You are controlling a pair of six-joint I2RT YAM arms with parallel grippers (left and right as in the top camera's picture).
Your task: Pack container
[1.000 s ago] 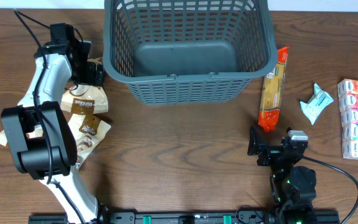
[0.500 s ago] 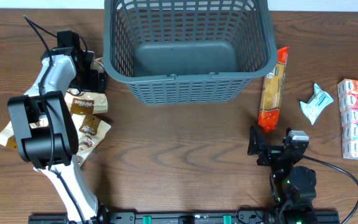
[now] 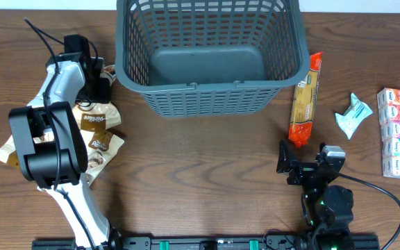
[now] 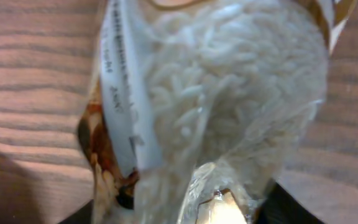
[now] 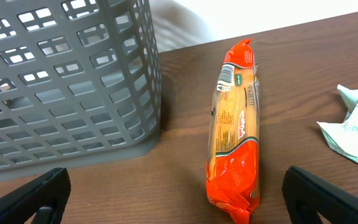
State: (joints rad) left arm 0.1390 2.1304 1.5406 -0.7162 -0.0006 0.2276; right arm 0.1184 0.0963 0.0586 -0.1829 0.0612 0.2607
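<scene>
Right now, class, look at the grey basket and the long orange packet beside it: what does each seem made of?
Basket: probably moulded plastic, matt grey; even slotted lattice walls, rolled rim. Orange packet: thin glossy film, clear mid-section, crimped ends catching light.

One basket, perhaps six packets

Matt plastic, glossy film, bare wood.
We see a smooth wood-grain table, a matt grey plastic container, a rice packet of clear, glossy, crinkled film and a pasta packet in shiny orange-and-clear wrap.
</scene>
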